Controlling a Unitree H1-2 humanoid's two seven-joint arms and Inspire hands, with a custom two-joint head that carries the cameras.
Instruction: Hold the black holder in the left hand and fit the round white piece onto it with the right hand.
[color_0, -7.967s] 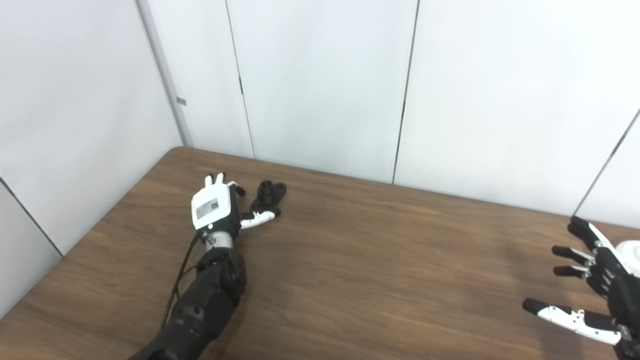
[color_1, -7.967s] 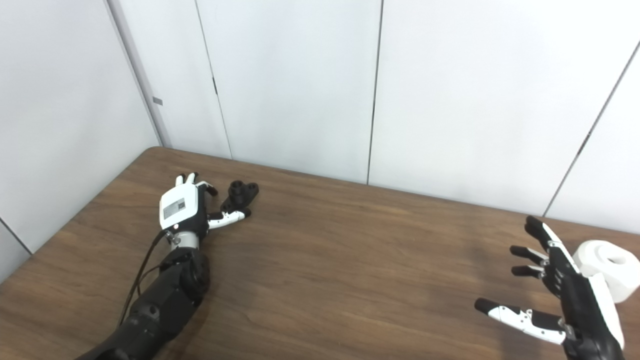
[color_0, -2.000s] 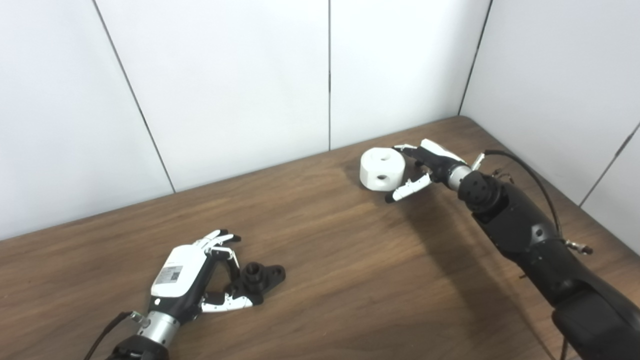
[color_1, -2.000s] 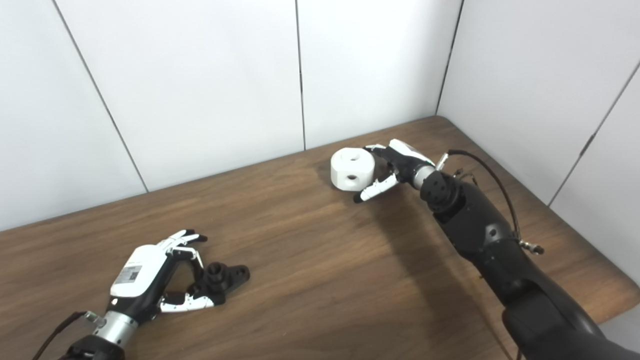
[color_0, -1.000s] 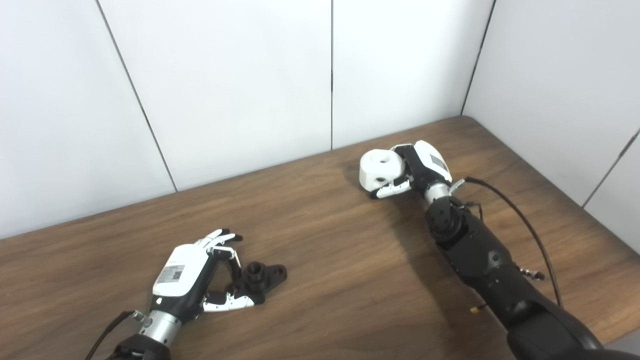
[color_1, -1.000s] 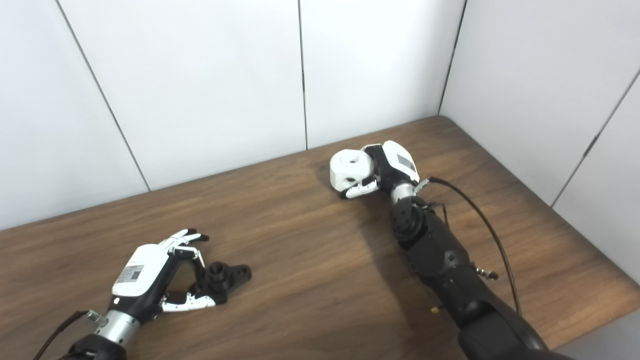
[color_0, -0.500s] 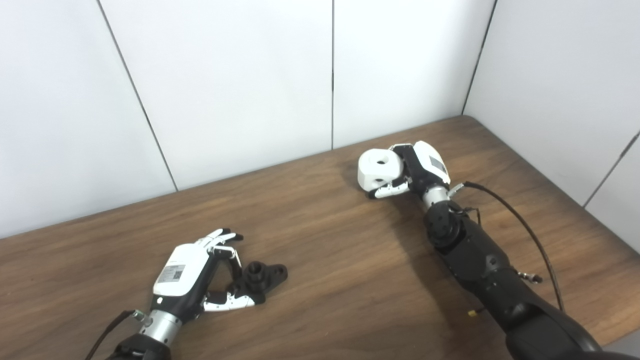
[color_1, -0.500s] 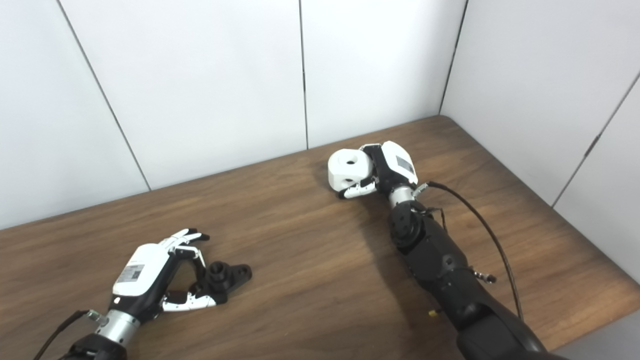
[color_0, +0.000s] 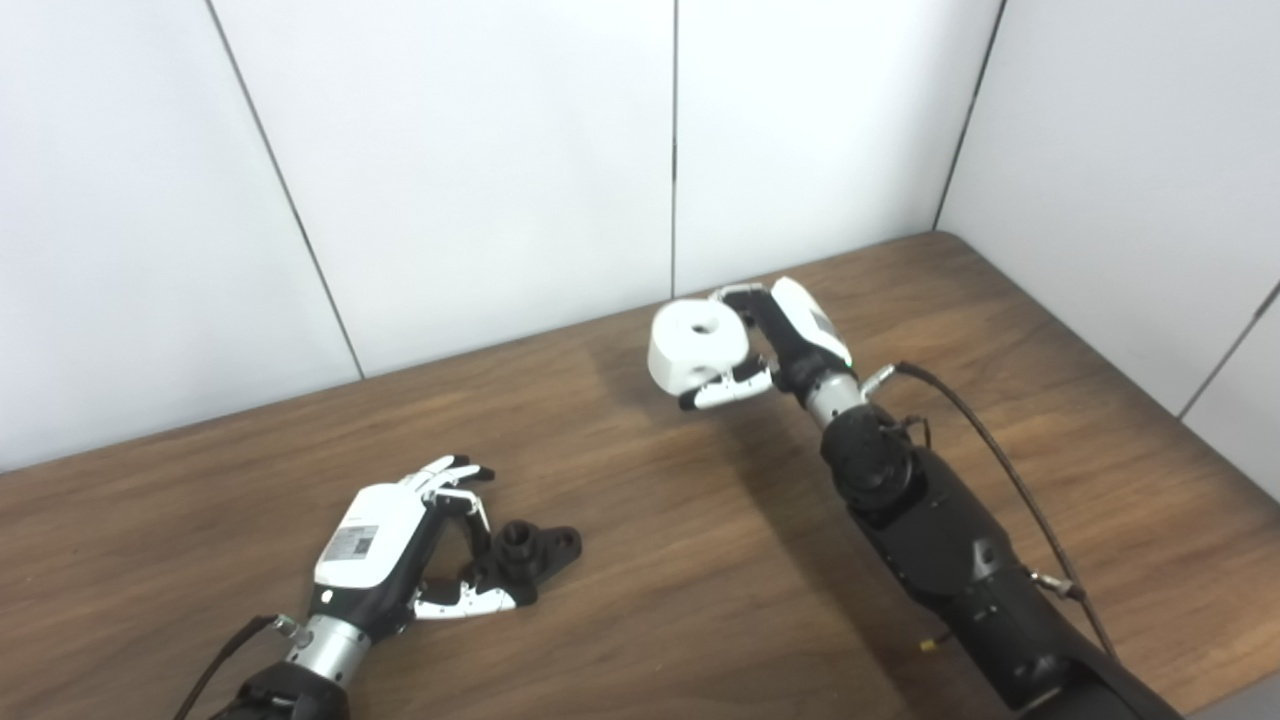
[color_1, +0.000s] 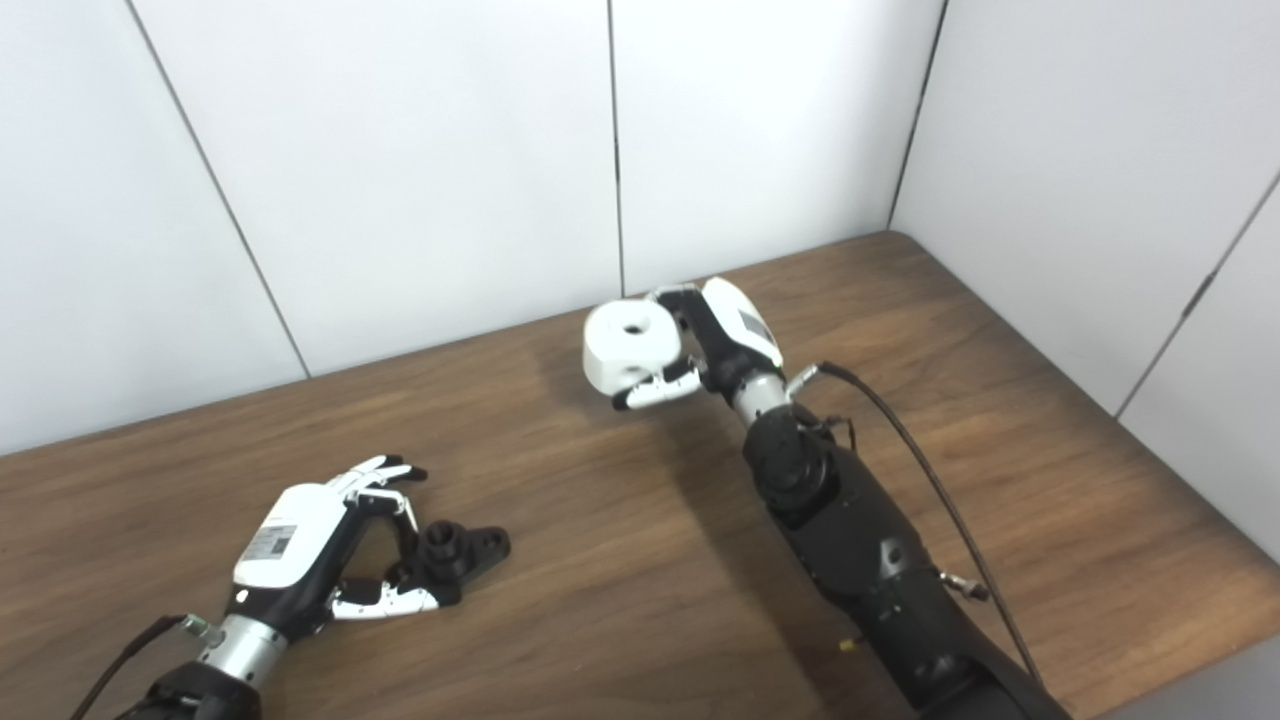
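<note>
Right robot hand (color_0: 790, 335) is raised, fingers curled closed; left robot hand (color_0: 400, 545) rests low, apparently half-curled.

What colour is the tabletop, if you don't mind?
The tabletop is dark brown wood grain, clearest in the left eye view.

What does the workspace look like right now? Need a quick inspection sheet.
Surface: brown wooden table, no marks seen.
Job's things: black holder lying on the table; round white piece lifted off the table, hole facing up.
Clutter: nothing seen.
Hands: left hand curled around the holder, thumb and fingers at it, firm grip not confirmed; right hand shut on the white piece.
Cables: black cable along the right forearm; another at the left wrist.
Surroundings: white wall panels.
</note>
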